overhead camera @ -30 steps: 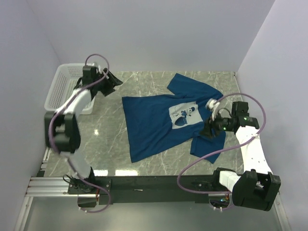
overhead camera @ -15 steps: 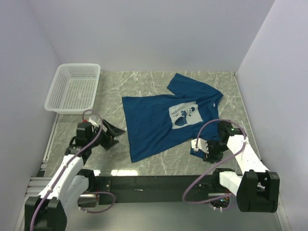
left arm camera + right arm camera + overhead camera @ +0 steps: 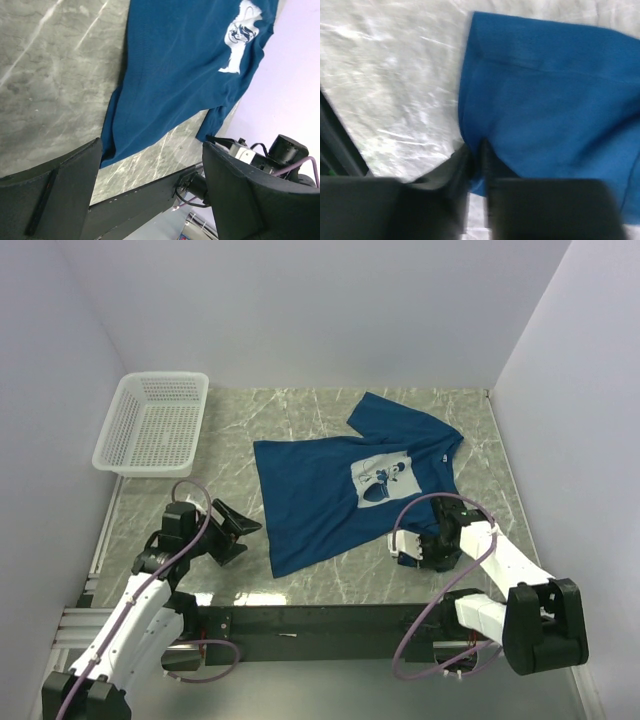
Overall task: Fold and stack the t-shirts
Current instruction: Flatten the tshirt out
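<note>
Left hand has swung away from the basket down to the near left of the worktop, and the right hand has dropped onto the near sleeve. From the top, the blue t-shirt lies spread flat mid-worktop, print up, with the left hand just beside its hem, not touching. Left wrist cam: fingers spread wide, nothing between them, shirt lying beyond. Right wrist cam: fingers nearly pressed together, pinching the sleeve's edge.

free: bare table between basket and t-shirt | obstacle: basket (far-left corner)
</note>
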You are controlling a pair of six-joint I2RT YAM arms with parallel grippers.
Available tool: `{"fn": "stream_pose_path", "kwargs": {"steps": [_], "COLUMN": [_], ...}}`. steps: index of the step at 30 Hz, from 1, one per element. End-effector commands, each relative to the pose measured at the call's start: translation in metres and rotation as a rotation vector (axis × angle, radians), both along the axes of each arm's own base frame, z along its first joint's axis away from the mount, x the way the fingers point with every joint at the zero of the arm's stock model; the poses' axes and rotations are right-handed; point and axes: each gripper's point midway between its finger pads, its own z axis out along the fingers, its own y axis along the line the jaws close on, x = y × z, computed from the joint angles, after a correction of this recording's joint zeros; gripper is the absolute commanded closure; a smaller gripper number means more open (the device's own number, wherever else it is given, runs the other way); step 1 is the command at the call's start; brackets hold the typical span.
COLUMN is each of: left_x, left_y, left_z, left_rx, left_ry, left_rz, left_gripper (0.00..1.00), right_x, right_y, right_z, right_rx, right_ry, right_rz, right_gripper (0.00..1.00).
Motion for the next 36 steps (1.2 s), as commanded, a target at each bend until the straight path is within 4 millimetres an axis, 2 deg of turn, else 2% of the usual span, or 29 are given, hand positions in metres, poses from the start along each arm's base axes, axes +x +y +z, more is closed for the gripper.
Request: {"fn": "stream_pose_path", "kwargs": {"steps": [1, 2, 4, 5, 7, 8, 11, 12, 15, 20, 24, 26, 27, 28, 29, 30, 31, 32, 33, 34, 36], "left_x": [0.0, -0.002, -0.004, -0.005, -0.007, -0.008, -0.009, -0.009, -0.01, -0.01, -0.003, 0.002, 0.008, 0.016, 0.022, 0.032, 0.04, 0.05, 0.064, 0.074, 0.106], "left_y": [0.0, 0.0, -0.002, -0.004, -0.006, -0.007, -0.013, -0.014, -0.023, -0.032, -0.03, -0.027, -0.026, -0.023, -0.021, -0.02, -0.019, -0.019, -0.021, -0.02, -0.016], "left_z": [0.008, 0.008, 0.009, 0.009, 0.009, 0.008, 0.008, 0.009, 0.015, 0.025, 0.028, 0.028, 0.031, 0.032, 0.033, 0.036, 0.038, 0.043, 0.044, 0.044, 0.042], "left_rx": [-0.008, -0.006, -0.01, -0.013, -0.015, -0.021, -0.032, -0.033, -0.052, -0.058, -0.01, 0.019, 0.042, 0.068, 0.085, 0.114, 0.137, 0.145, 0.171, 0.195, 0.276], "left_ry": [-0.017, -0.017, -0.025, -0.028, -0.029, -0.029, -0.034, -0.033, -0.067, -0.124, -0.136, -0.135, -0.148, -0.164, -0.177, -0.193, -0.203, -0.235, -0.239, -0.243, -0.248], "left_rz": [0.007, 0.002, -0.017, -0.026, -0.045, -0.058, -0.091, -0.097, -0.152, -0.214, -0.22, -0.206, -0.202, -0.183, -0.177, -0.178, -0.165, -0.158, -0.168, -0.162, -0.146], "left_gripper": [0.14, 0.15, 0.16, 0.17, 0.17, 0.18, 0.19, 0.2, 0.19, 0.21, 0.21, 0.21, 0.21, 0.21, 0.21, 0.21, 0.21, 0.21, 0.21, 0.21, 0.22], "right_x": [0.014, 0.01, 0.006, -0.005, -0.014, -0.033, -0.052, -0.05, -0.071, -0.075, -0.072, -0.068, -0.056, -0.048, -0.031, -0.018, -0.012, -0.003, 0.007, 0.013, 0.034], "right_y": [-0.017, -0.02, -0.03, -0.035, -0.049, -0.053, -0.067, -0.072, -0.087, -0.103, -0.104, -0.099, -0.085, -0.079, -0.068, -0.052, -0.04, -0.031, -0.022, 0.001, 0.024], "right_z": [-0.001, 0.003, 0.011, 0.018, 0.032, 0.038, 0.057, 0.061, 0.071, 0.083, 0.092, 0.093, 0.102, 0.108, 0.117, 0.137, 0.138, 0.145, 0.156, 0.155, 0.163], "right_rx": [-0.108, -0.123, -0.176, -0.197, -0.265, -0.277, -0.321, -0.335, -0.385, -0.469, -0.465, -0.433, -0.347, -0.299, -0.223, -0.123, -0.043, 0.02, 0.082, 0.219, 0.376], "right_ry": [-0.052, -0.055, -0.071, -0.06, -0.057, -0.013, -0.013, -0.044, -0.007, -0.046, -0.086, -0.105, -0.165, -0.187, -0.246, -0.293, -0.234, -0.23, -0.231, -0.148, -0.131], "right_rz": [-0.016, 0.002, 0.04, 0.058, 0.091, 0.141, 0.162, 0.125, 0.138, 0.065, 0.039, 0.024, 0.01, -0.064, -0.106, -0.131, -0.201, -0.241, -0.272, -0.321, -0.378], "right_gripper": [0.85, 0.95, 0.98, 0.99, 1.0, 1.0, 1.0, 1.0, 1.0, 1.0, 0.97, 0.65, 0.56, 0.5, 0.48, 0.47, 0.35, 0.3, 0.27, 0.23, 0.23]}}
